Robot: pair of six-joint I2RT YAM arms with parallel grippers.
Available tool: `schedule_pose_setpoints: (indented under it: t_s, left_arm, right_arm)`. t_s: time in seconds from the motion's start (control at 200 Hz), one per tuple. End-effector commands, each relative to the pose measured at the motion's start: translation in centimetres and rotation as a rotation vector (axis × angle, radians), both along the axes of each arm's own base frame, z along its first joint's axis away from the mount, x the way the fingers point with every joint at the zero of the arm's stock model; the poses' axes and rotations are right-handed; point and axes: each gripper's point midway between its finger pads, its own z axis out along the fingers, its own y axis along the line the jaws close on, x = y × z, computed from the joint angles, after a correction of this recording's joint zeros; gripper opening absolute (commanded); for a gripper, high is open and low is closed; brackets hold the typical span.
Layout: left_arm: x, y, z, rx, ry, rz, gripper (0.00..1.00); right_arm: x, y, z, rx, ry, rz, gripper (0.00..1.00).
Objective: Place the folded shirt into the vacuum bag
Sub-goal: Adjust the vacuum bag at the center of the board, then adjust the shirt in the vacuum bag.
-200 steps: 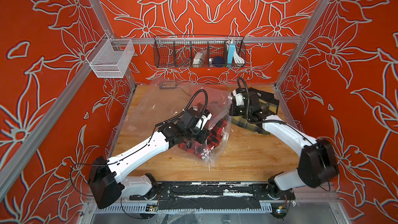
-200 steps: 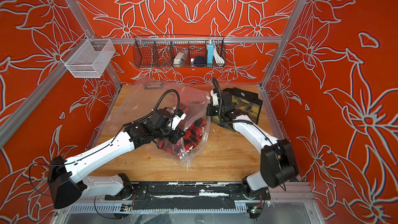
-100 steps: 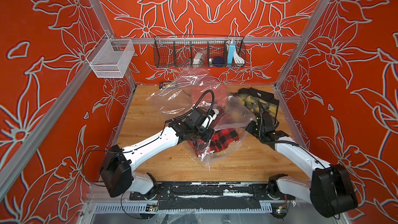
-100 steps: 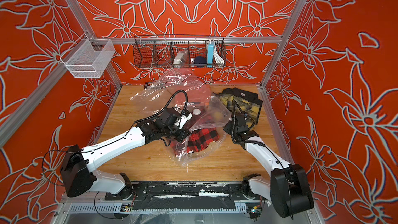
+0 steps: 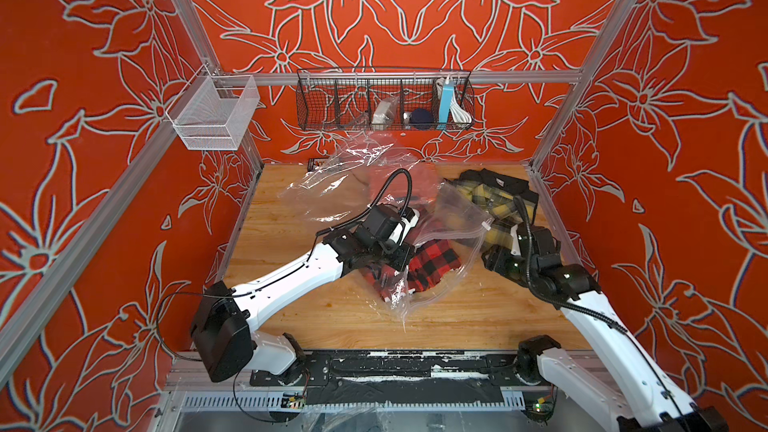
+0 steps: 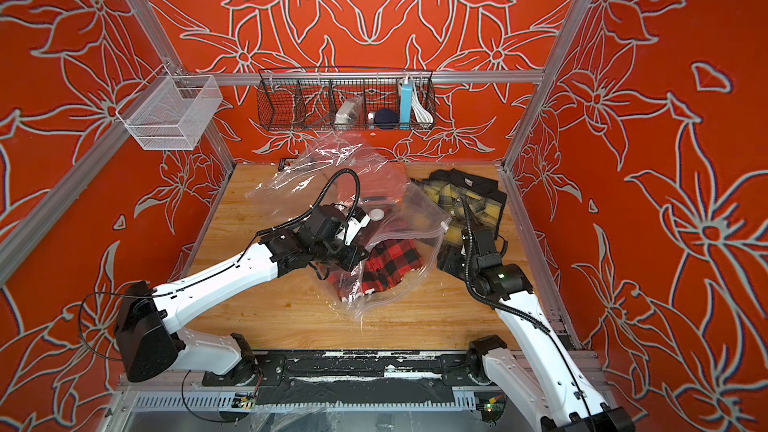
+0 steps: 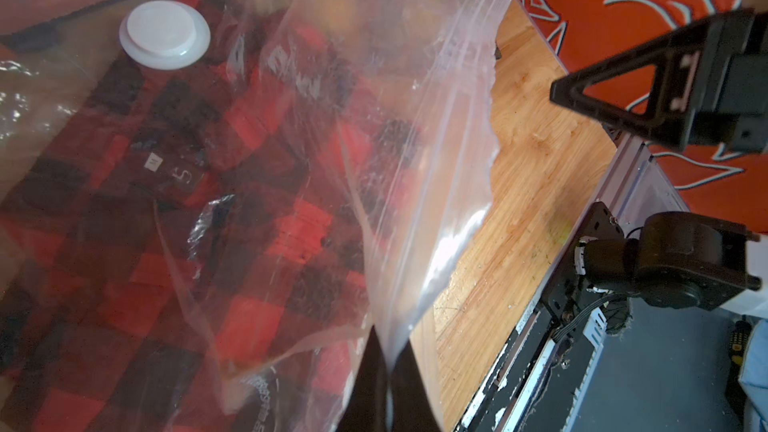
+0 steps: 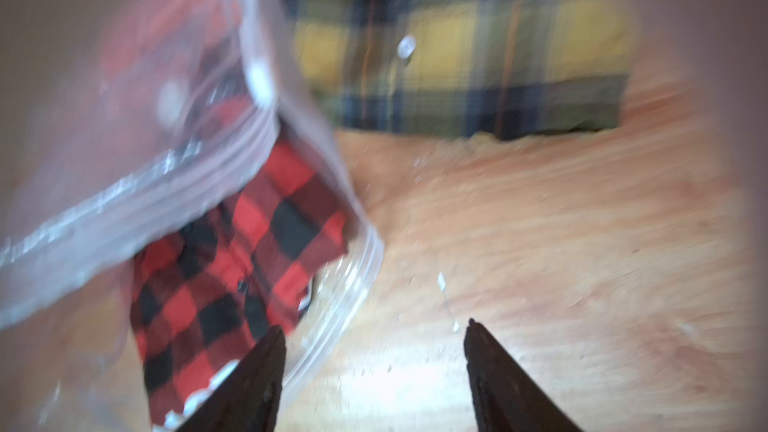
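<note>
The vacuum bag (image 5: 457,218) (image 6: 415,218) is clear crinkly plastic, bunched up mid-table, with its white valve cap (image 6: 377,214) (image 7: 164,35) and small slider (image 5: 484,226). A folded red-and-black plaid shirt (image 5: 432,263) (image 6: 384,265) (image 7: 124,222) (image 8: 232,263) lies at the bag's mouth, mostly under the plastic. My left gripper (image 5: 405,257) (image 7: 388,388) is shut on a fold of the bag's plastic above that shirt. My right gripper (image 5: 494,257) (image 8: 374,324) hangs open over bare wood beside the bag's zip edge, holding nothing.
A folded yellow plaid shirt (image 5: 494,197) (image 8: 457,56) lies at the back right, partly under the bag. A black wire basket (image 5: 384,103) hangs on the back rail and a white mesh basket (image 5: 212,118) on the left rail. Aluminium posts and red walls enclose the wooden table (image 5: 291,305).
My right gripper has opened and drawn back from the bag toward the front right. My left gripper has carried the plastic back and rightward, so the bag stands higher and the red shirt shows more.
</note>
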Motion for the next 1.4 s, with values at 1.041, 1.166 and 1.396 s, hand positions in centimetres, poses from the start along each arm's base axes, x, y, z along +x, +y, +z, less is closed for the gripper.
schedule_pose_setpoints:
  t_s: [1.041,1.166,1.396]
  left_arm:
    - [-4.0,-4.5,2.4,-0.046,0.036,-0.204,0.03]
    - [-4.1,-4.2,2.1,-0.026,0.032,-0.205,0.03]
    - [-3.2,-2.6,0.6,0.011,0.02,-0.162,0.03]
  right_arm:
    - [12.3,21.2,-6.6,0.477,-0.154,0.096,0.12]
    - [12.9,25.3,-5.6,0.542,-0.134,0.27,0.07]
    - [10.7,25.8,-6.3,0.561,-0.054,0.386,0.17]
